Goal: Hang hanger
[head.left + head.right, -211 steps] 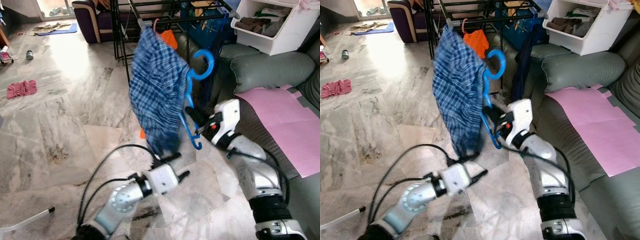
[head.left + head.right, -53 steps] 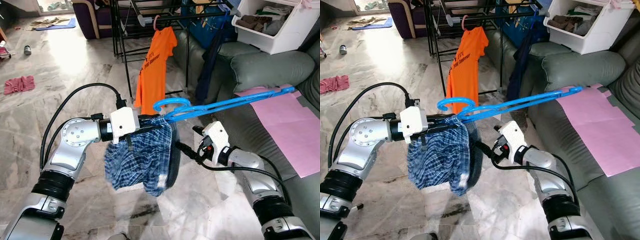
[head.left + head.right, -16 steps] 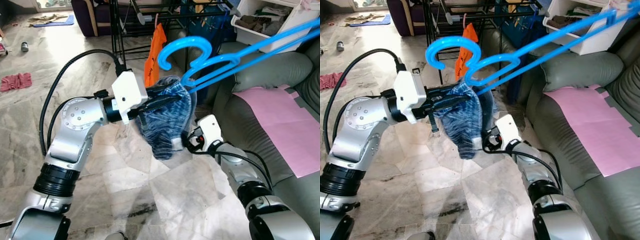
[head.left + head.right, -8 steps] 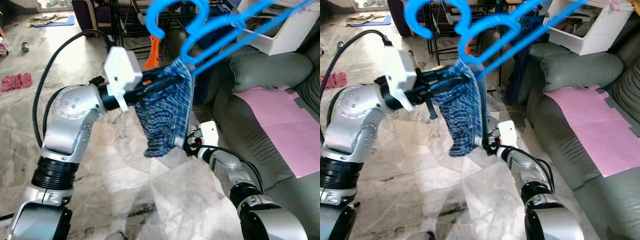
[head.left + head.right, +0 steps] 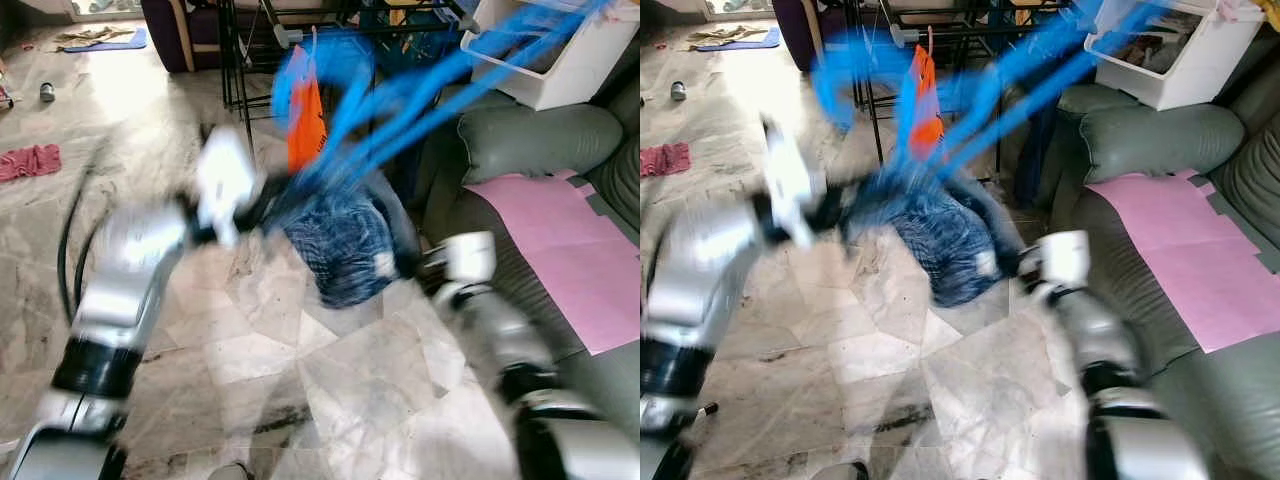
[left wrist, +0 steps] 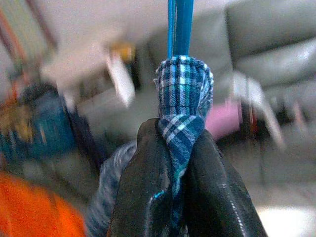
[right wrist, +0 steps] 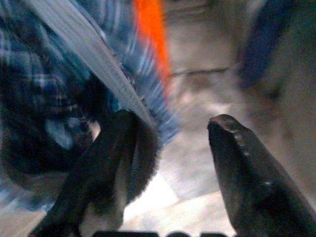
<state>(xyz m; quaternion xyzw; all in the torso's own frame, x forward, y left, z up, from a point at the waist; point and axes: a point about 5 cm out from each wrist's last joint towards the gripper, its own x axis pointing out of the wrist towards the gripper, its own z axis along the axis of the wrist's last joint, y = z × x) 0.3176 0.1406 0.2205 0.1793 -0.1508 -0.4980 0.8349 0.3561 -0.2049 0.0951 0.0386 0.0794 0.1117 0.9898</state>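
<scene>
The blue hanger (image 5: 420, 75), raised toward the drying rack (image 5: 300, 15), is kept aloft through the checked cloth (image 6: 182, 98) pinched in the left gripper (image 6: 174, 148), while the right gripper (image 7: 182, 148) is spread wide, empty.

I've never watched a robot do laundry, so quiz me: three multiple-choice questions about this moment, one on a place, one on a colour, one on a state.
1. Where does the pink sheet lie?
A. on the grey sofa
B. on the floor
C. on the rack

2. What colour is the hanger?
A. white
B. blue
C. black

3. How is the left gripper?
A. wide open
B. shut on the checked cloth
C. shut on a bottle

Answers: 1 A, it covers the seat cushion. 2 B, its blurred bars are blue. 3 B, the fingers pinch a plaid fold.
</scene>
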